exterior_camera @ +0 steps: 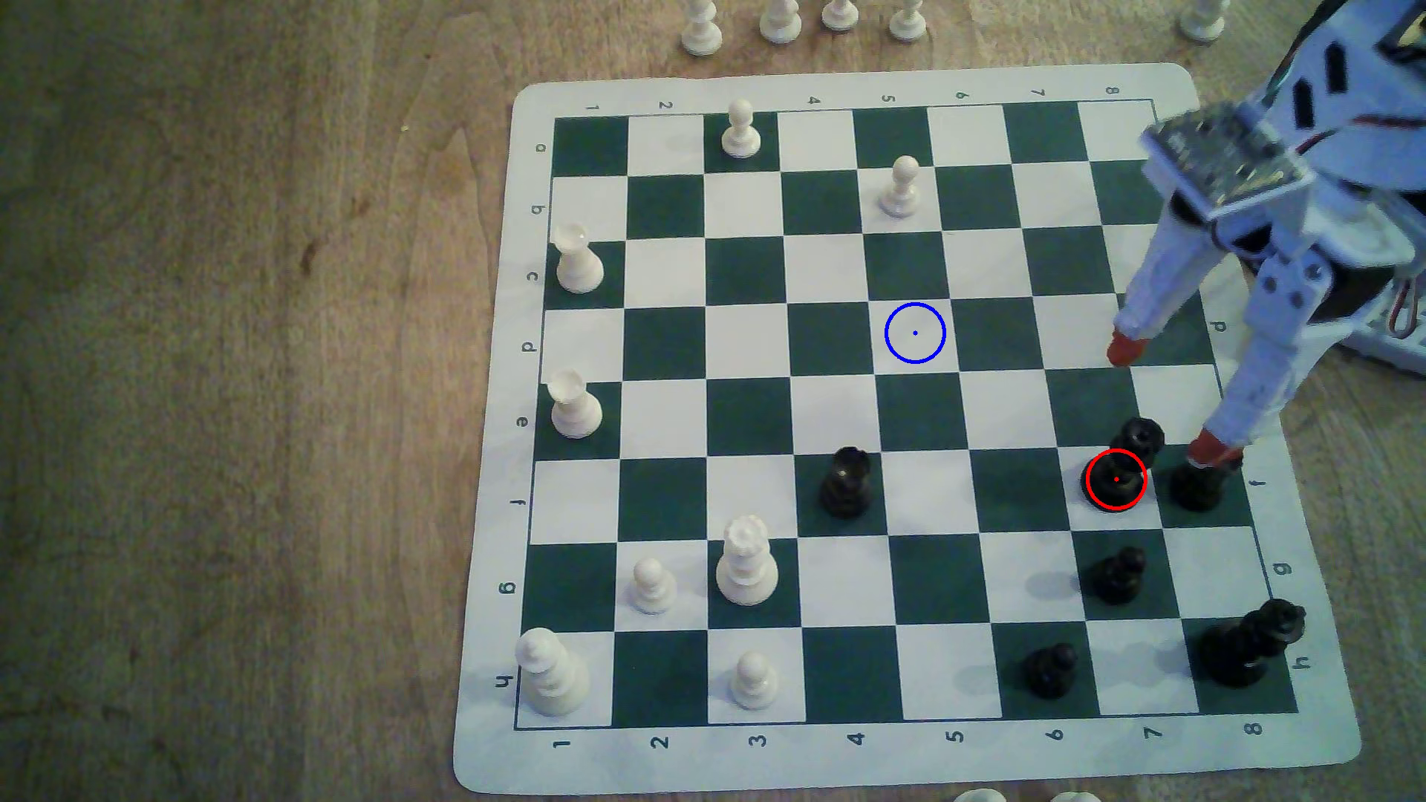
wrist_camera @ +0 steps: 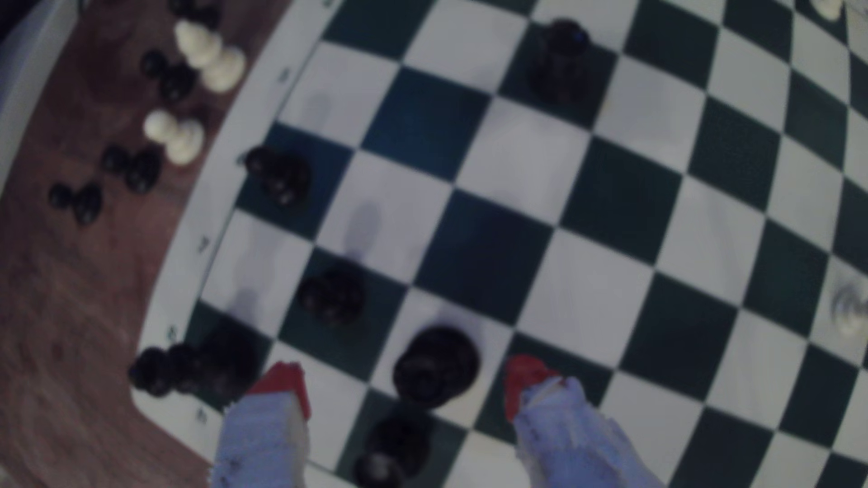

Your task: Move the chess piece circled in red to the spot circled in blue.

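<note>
The gripper (exterior_camera: 1169, 405) hangs wide open over the board's edge on the exterior view's right, its red-tipped fingers (wrist_camera: 286, 385) holding nothing. The black rook (exterior_camera: 1123, 470) stands upright on its red-ringed cream square, between the tips in the wrist view. Well apart, toward the board's middle, sits the blue-ringed cream square (exterior_camera: 915, 333).

white queen (exterior_camera: 745, 561), black pawns, wooden table (exterior_camera: 231, 385)
</note>
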